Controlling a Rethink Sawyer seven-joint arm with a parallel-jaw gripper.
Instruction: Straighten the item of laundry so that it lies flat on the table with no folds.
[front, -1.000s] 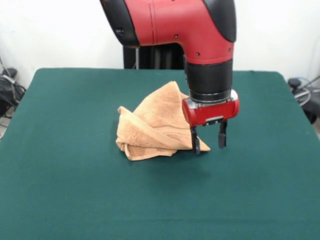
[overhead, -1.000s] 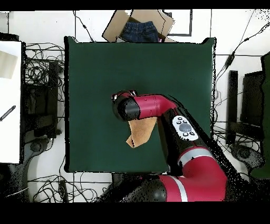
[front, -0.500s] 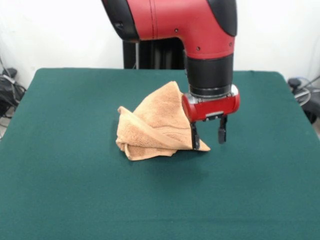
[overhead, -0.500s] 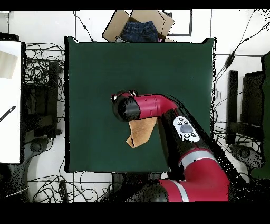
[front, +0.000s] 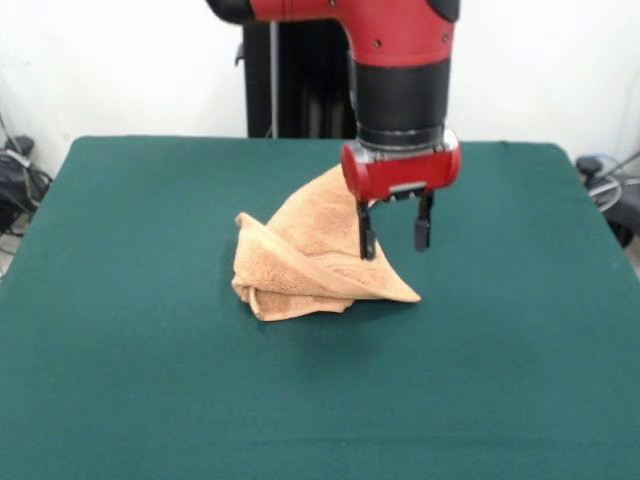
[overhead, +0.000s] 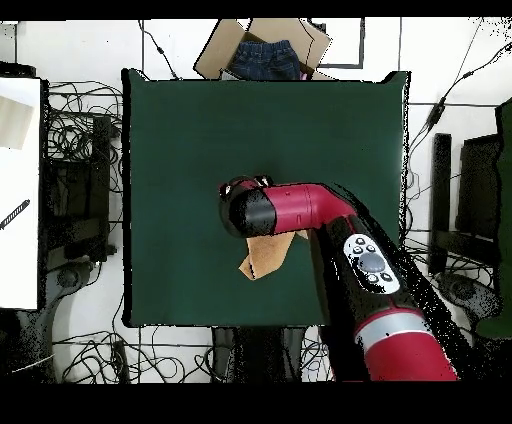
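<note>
Green tabletop (front: 120, 380) carries a crumpled towel (front: 300, 265) near its centre. End effector (front: 392, 233) hangs above the towel's right part, fingers spread, gripping nothing.

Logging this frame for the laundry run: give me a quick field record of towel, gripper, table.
towel: small light orange-tan terry towel, crumpled in a peaked heap with folds, not flat
towel position: near the middle of the dark green felt-covered table
gripper: red and black gripper, open, holding nothing
gripper position: above the towel's right side in the front view, fingers clear of the table
task state: folds not yet straightened
</note>
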